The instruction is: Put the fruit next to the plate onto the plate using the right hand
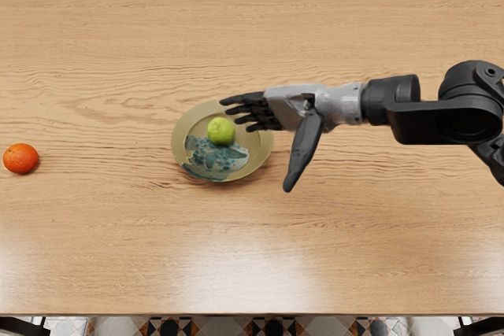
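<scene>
The lime (221,130) lies on the plate (257,152) just left of the right hand (276,110), which is spread and empty.

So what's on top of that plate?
A green fruit, lime-like, rests on the plate. The right hand hovers open over its rim. The plate beneath the fruit is mostly visible.

The table (252,249) is grained wood with a soft sheen. The plate (260,147) looks glazed. The right hand (260,112) is matt black and grey.
</scene>
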Robot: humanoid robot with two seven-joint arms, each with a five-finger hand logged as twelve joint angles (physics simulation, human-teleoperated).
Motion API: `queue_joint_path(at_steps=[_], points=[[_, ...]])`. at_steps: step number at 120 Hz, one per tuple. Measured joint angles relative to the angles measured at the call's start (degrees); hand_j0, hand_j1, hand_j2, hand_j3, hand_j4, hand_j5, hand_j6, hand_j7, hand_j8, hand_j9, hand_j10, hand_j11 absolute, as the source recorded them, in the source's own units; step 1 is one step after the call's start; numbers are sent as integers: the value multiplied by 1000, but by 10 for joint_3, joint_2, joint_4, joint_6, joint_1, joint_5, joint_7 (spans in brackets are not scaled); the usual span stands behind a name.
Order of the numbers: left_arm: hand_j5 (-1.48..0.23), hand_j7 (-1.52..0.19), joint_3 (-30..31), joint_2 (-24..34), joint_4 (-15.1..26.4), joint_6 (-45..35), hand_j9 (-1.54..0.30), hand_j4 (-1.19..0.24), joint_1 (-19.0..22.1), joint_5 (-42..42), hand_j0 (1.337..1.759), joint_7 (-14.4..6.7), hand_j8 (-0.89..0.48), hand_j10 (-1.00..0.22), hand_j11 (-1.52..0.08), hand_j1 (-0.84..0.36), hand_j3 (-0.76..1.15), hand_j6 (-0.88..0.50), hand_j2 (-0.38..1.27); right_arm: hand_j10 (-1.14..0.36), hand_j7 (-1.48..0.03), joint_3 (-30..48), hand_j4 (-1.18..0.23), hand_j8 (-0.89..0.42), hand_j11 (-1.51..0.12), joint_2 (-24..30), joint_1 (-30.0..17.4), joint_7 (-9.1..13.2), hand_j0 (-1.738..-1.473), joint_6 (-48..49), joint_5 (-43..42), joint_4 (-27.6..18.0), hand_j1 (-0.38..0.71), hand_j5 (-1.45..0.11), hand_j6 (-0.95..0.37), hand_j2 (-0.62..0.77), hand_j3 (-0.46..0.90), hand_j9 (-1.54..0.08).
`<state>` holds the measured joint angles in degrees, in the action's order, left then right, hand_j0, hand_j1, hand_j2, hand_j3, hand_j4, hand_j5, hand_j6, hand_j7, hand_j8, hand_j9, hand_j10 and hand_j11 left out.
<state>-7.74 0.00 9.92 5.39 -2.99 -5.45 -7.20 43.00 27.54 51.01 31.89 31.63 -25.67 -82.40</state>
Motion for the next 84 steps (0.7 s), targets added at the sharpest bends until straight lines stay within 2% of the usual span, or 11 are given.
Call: queue_joint_path(at_steps=[39,84], points=[[0,0,0,0,0,0,0,0,0,0,1658,0,0,0,0,349,0,0,0,-1,-2,73,-1,-1,-2,50,-83,0,-1658,32,87,4,-348,-2,-2,0,0,-2],[0,0,0,0,0,0,0,0,0,0,1658,0,0,0,0,349,0,0,0,0,0,86,0,0,0,136,-137,2,-1658,34,199,7,-349,0,0,1,0,0]])
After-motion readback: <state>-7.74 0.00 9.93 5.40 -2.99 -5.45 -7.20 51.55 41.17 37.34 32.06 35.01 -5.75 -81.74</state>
